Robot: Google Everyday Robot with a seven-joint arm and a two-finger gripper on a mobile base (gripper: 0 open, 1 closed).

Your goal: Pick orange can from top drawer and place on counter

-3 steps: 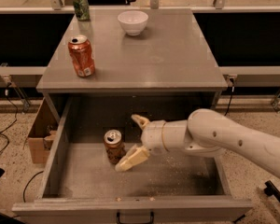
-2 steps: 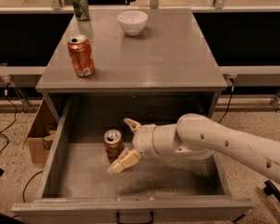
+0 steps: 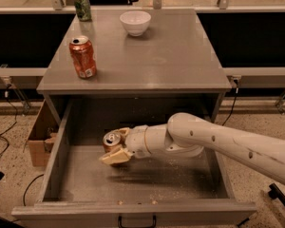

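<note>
1. One cream-white, two-fingered end effector (image 3: 113, 147) sits inside the wide, shallow grey box drawer (image 3: 59, 160), toward its left rear. It is closing on the small brownish-orange can (image 3: 111, 140). One tan finger (image 3: 123, 132) is at the can's far side, and the other crosses its near side and hides the base.
2. That can is a dull metal cylinder standing roughly upright in the drawer. Its silver top and pull tab face up and slightly toward the camera.
3. A thick white arm (image 3: 218, 144) comes in from the right edge and slants across the drawer. Its shell is smooth and rounded, with a few small dark dots.
4. The drawer stands open. Its matte grey floor is sprinkled with pale crumbs (image 3: 133, 202) near the front wall, and a thin dark handle (image 3: 137, 221) curves on the front edge.
5. Above the drawer lies the desk (image 3: 175, 56), the flat, smooth grey rectangular top of the cabinet.
6. Three things stand on the desk, well apart:
   - a glossy red-orange can with a white label (image 3: 83, 57) near the front left
   - a green can (image 3: 82, 4) at the back left corner
   - a round white bowl (image 3: 135, 22) at the back middle
7. A brown cardboard box (image 3: 40, 137) rests on the speckled floor just left of the cabinet.
</note>
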